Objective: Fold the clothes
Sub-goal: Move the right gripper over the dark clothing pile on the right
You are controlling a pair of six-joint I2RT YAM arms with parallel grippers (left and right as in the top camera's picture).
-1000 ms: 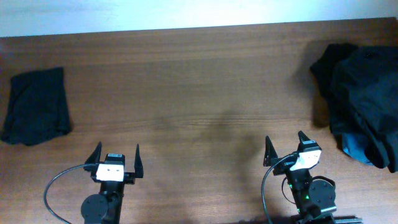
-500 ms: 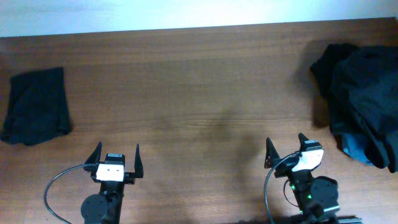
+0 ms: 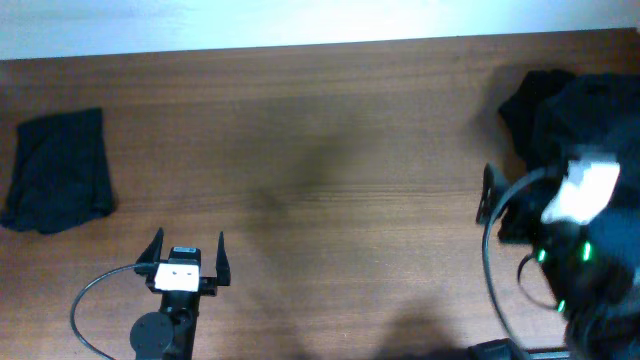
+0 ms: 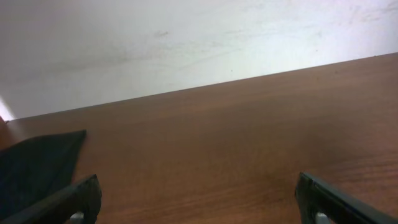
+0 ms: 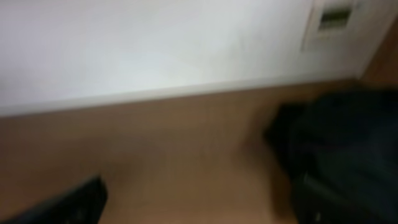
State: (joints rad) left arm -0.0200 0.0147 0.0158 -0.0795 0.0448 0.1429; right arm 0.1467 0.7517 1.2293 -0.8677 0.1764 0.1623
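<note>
A: Jaws first?

B: Left gripper (image 3: 190,243) is seen spread wide, with nothing between the fingers. It is parked low near the front edge of the table (image 3: 320,130). Right gripper (image 5: 193,208) is also read as wide and empty. It is blurred, raised over the table's right side, just beside the heap of black clothes (image 3: 545,105).

A: Task things located?

B: The heap is found at the far right, crumpled and partly covered by the right arm in the overhead view. A folded black piece (image 3: 58,170) is laid flat at the far left, close to the left gripper and well apart from the right one.

A: Risks?

B: Several layers could be pinched at once, since the heap is tangled and no single edge is exposed. The rest of the heap could be dragged along if one piece is lifted while caught in the others. The aim could be missed too, as the right wrist view is smeared.

A: Counts?

B: Two grippers, both empty. One folded piece. One heap, whose pieces cannot be counted. One table.
</note>
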